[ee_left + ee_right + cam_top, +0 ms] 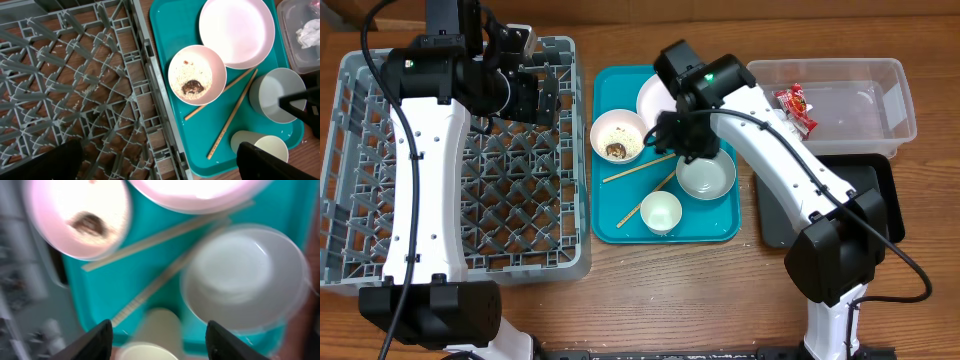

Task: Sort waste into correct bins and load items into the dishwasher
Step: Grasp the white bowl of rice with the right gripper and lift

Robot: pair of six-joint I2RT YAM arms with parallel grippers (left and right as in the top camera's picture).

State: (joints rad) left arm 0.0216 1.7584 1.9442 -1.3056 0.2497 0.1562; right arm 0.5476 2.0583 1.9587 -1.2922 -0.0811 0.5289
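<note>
On the teal tray (pixel 620 215) lie a pink plate (pixel 653 97), a pink bowl (pixel 617 135) holding rice and a brown scrap (pixel 192 88), a grey-white bowl (pixel 706 176), a white cup (pixel 661 212) and two chopsticks (pixel 642 168). The grey dish rack (pixel 450 170) at left holds nothing. The red wrapper (pixel 796 106) and the tissue (pixel 307 34) lie in the clear tub (pixel 865 95). My left gripper (pixel 160 160) is open above the rack's right edge. My right gripper (pixel 160 340) is open and empty above the tray, near the grey-white bowl.
The black tray (pixel 870 185) sits in front of the clear tub at right, partly under my right arm. The teal tray lies between the rack and the bins. Bare wooden table shows along the front.
</note>
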